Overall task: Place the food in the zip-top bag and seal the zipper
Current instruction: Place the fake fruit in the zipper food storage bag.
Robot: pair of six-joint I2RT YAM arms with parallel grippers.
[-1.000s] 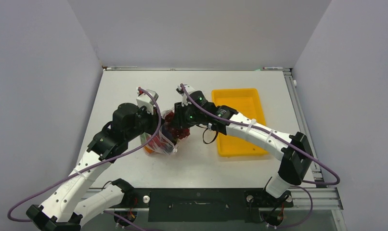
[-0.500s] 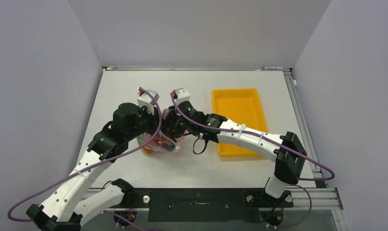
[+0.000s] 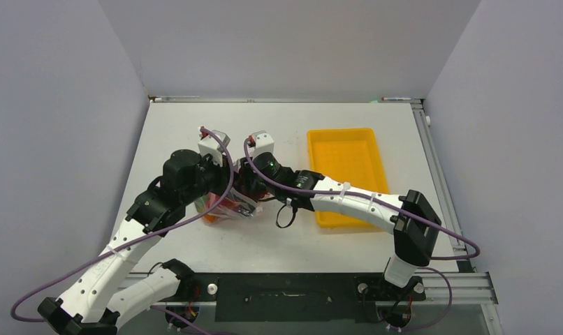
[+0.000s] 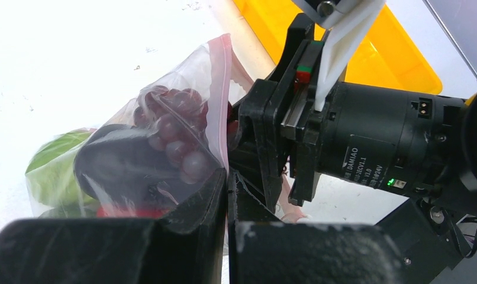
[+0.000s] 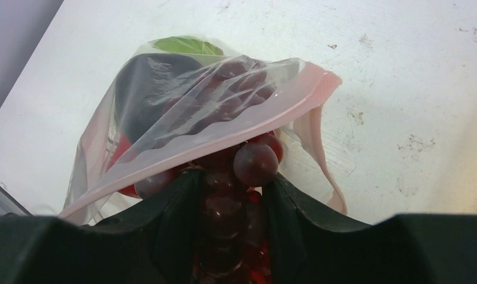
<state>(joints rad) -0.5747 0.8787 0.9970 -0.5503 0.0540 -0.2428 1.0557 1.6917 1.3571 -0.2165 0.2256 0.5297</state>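
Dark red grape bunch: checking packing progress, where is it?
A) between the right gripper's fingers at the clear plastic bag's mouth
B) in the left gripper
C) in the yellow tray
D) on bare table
A: the right wrist view shows the dark red grape bunch between the fingers of the right gripper, partly under the pink zipper strip of the clear plastic bag.

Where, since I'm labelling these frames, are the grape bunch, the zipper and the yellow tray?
grape bunch point(image 5: 255, 163): right wrist view, on the big round grape in front.
zipper point(image 5: 277, 115): right wrist view, partway along the pink strip.
yellow tray point(image 3: 348, 157): top external view, on its bare floor.
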